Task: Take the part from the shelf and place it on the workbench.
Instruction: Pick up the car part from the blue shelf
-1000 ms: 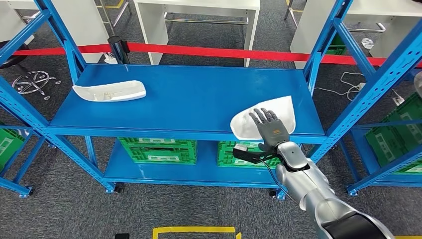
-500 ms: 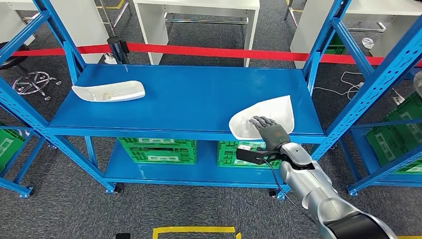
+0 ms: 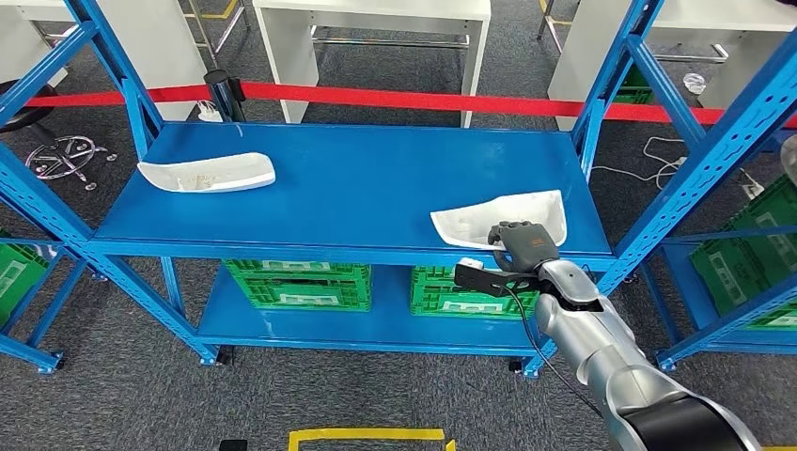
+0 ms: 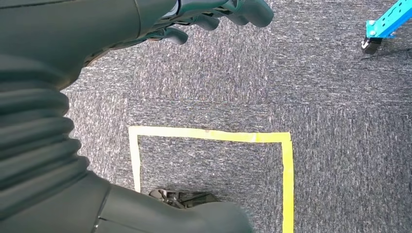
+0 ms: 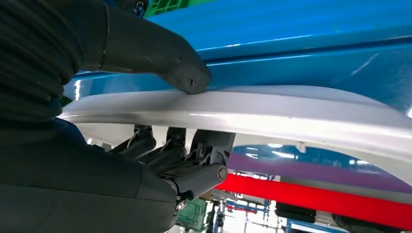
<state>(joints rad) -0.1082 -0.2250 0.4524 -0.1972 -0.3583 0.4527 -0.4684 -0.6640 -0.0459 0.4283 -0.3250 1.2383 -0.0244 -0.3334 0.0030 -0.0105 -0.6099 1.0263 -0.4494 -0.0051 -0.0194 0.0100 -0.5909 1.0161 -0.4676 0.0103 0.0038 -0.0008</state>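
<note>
Altogether two white parts (image 3: 499,219) (image 3: 207,173); right hand (image 3: 523,241) grips one.

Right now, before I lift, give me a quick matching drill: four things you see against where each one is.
Things:
1. right hand
2. left hand
3. second part
4. crates

Places:
A. lower shelf level
B. left end of the top shelf
C. gripping the part at the shelf's front right
D. hanging over the carpet by the yellow tape

Pairs: 1-C, 2-D, 3-B, 4-A
</note>
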